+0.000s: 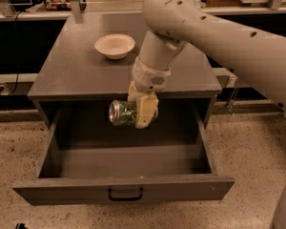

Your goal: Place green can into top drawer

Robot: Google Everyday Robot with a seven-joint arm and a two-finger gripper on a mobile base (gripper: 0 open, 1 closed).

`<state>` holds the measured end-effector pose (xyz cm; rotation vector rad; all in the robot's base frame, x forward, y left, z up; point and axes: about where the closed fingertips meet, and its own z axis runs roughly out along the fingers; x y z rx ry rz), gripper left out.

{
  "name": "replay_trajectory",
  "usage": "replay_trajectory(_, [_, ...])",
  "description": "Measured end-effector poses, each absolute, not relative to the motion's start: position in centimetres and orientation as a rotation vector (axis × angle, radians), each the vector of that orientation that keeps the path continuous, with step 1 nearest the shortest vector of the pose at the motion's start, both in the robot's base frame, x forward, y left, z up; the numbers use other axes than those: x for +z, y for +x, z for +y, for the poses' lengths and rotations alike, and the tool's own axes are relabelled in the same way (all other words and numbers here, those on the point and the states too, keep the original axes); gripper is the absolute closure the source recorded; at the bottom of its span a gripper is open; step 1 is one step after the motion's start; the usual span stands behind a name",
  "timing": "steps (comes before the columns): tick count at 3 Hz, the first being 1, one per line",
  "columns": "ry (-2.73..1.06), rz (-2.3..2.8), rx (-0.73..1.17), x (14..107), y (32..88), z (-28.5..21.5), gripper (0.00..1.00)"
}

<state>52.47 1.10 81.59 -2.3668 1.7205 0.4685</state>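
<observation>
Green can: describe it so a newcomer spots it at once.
The top drawer of the grey cabinet stands open. Over its cavity the gripper is shut on the green can, held sideways. Unlike the cream bowl on the cabinet top, it is mottled green with a silver end.
</observation>
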Motion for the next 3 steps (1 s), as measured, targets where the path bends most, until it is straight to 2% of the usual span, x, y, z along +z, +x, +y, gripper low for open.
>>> replay_trajectory(2, [-2.283, 1.886, 0.438, 78.9, 52.4, 0.7, 1.0])
replay_trajectory(3, [-2.18, 2.078, 0.23, 74.3, 53.2, 0.2, 1.0])
